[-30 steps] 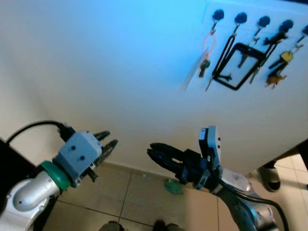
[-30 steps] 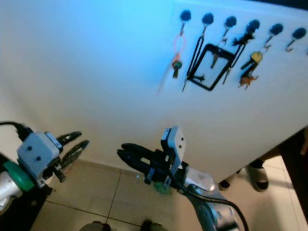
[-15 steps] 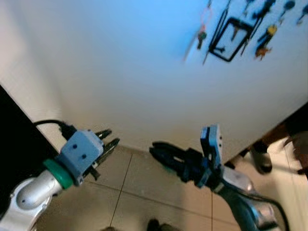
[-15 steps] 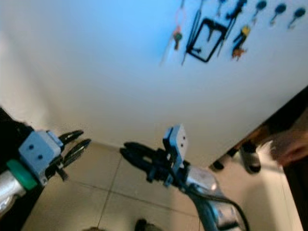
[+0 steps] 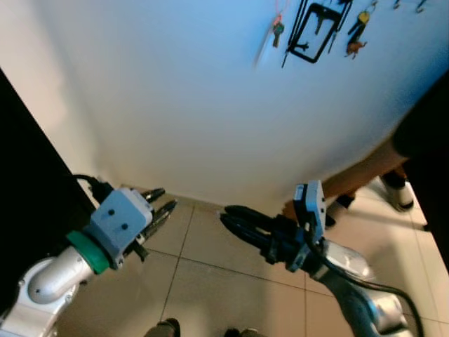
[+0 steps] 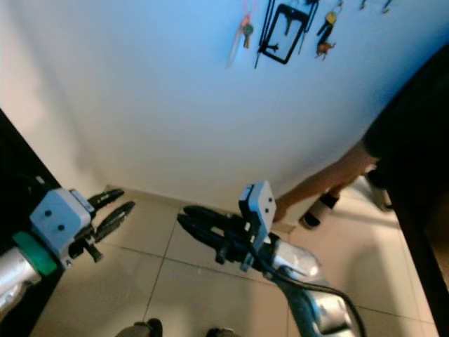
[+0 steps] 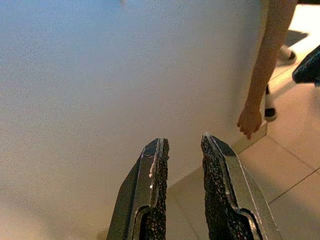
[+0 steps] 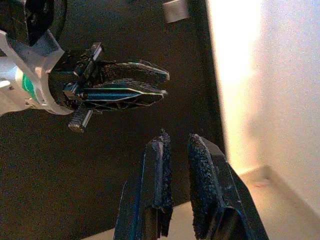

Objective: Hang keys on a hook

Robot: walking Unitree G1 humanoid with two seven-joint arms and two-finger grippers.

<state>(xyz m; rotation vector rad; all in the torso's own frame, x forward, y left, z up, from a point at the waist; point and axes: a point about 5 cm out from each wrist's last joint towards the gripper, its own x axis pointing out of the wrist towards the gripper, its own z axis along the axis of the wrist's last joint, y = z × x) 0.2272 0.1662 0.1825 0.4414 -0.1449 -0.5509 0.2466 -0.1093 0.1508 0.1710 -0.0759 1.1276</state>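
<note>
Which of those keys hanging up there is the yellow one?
The yellow key, hanging right of the black frame; the key left of the frame has a green head.

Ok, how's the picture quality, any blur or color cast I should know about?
Eye views: wall tinted blue, keys small and soft at the top. Left wrist view: sharp, evenly lit, a person's hand beside the wall. Right wrist view: half dark, bright glare on the wall.

Head camera tilted down and swung since a second ago, keys (image 5: 278, 29) and hooks now at top edge, more tiled floor (image 5: 210, 281) in view, a person's bare arm (image 5: 365, 172) newly in view at right, dark panel (image 5: 28, 203) larger at left.
</note>
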